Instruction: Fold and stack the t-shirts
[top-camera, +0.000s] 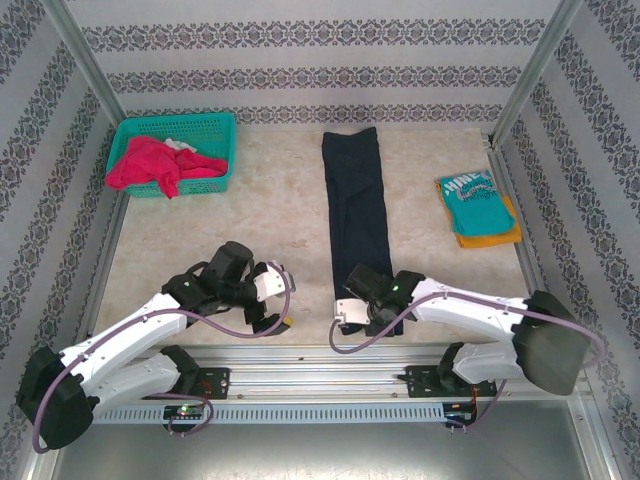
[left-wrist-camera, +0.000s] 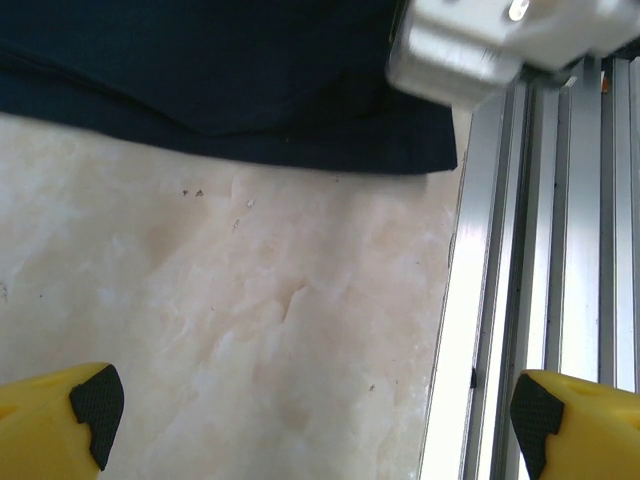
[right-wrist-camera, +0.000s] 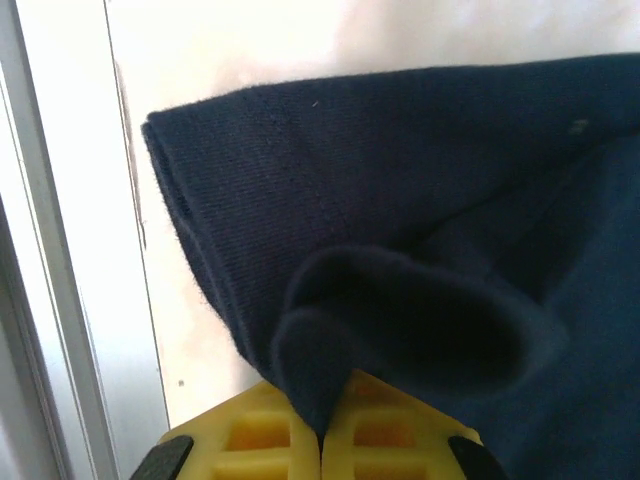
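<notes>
At the bottom of the overhead view both arms reach in from their bases at the lower corners toward the middle of the frame. The left arm (top-camera: 130, 340) is bent at the elbow and angles up and to the right. The left gripper (top-camera: 280, 300) sits left of centre with its jaws spread wide and nothing between them. Its wrist view shows the gripper (left-wrist-camera: 312, 415) with black-padded yellow fingertips (left-wrist-camera: 95, 405) far apart over bare table (left-wrist-camera: 250, 300). The right arm (top-camera: 470, 305) stretches low and leftward from the lower right. The right gripper (top-camera: 350, 315) is closed on the near end of the navy shirt (top-camera: 357, 200). In its own camera the gripper (right-wrist-camera: 320, 440) pinches a raised fold of the navy shirt (right-wrist-camera: 400, 230) (the corner lies just beside the metal rail (right-wrist-camera: 60, 250)). This shirt is a narrow folded strip at centre frame, its long axis running bottom to top, and its left side crosses the top of the left wrist view (left-wrist-camera: 230, 80). At right of frame lies the teal shirt (top-camera: 475, 200), folded on the orange shirt (top-camera: 490, 237). At upper left the pink-red shirt (top-camera: 155, 165) is crumpled in the basket (top-camera: 175, 122).
</notes>
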